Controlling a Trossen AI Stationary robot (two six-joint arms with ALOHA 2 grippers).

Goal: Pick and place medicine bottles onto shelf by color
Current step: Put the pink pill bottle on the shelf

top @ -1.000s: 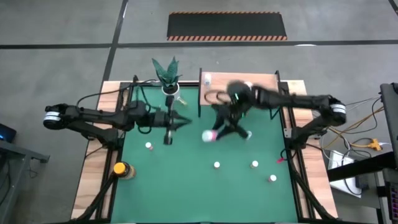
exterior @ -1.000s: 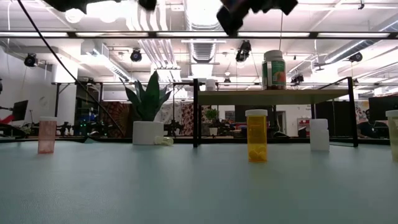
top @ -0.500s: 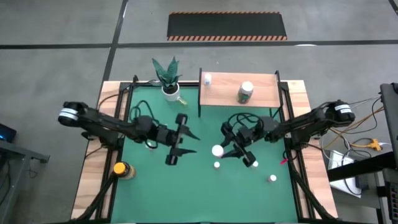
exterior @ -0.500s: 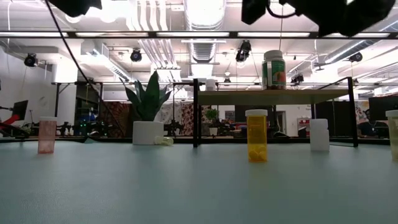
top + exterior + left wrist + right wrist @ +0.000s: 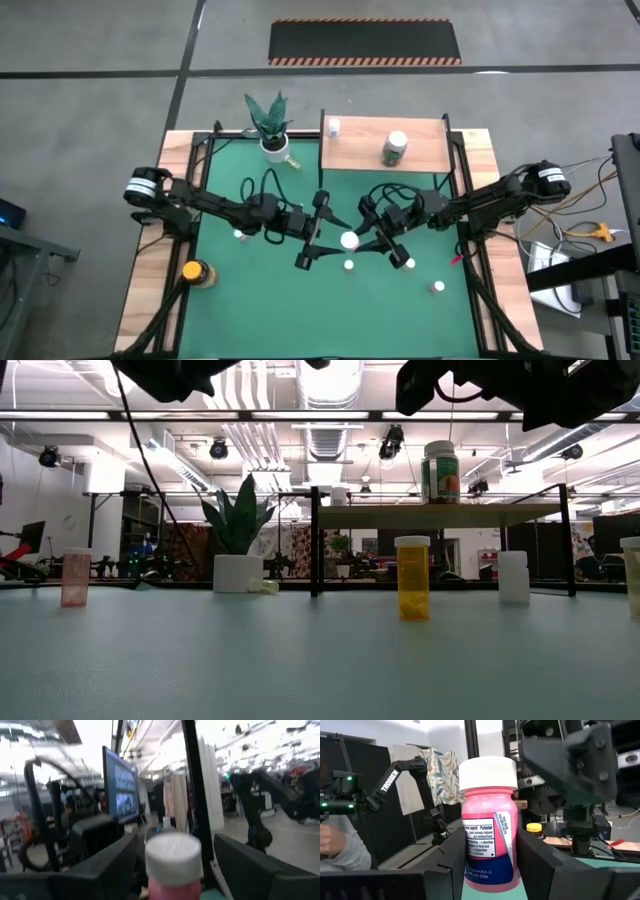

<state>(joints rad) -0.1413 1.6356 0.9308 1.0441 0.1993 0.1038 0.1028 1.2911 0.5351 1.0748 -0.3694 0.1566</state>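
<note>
Pink bottle [image 5: 487, 832] with a white cap is sitting clamped in the right end effector [image 5: 365, 240], while the left end effector [image 5: 318, 232] is standing apart around it.

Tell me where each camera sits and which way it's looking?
High view: above the table, looking straight down; shows both arms, left gripper and right gripper either side of the pink bottle.
Low view: at tabletop height, facing the shelf; arm parts along the top.
Left wrist view: on the left arm, facing the pink bottle between its open fingers.
Right wrist view: on the right arm; its fingers grip the pink bottle.
Shared: both wrist views see that bottle from opposite sides.
</note>
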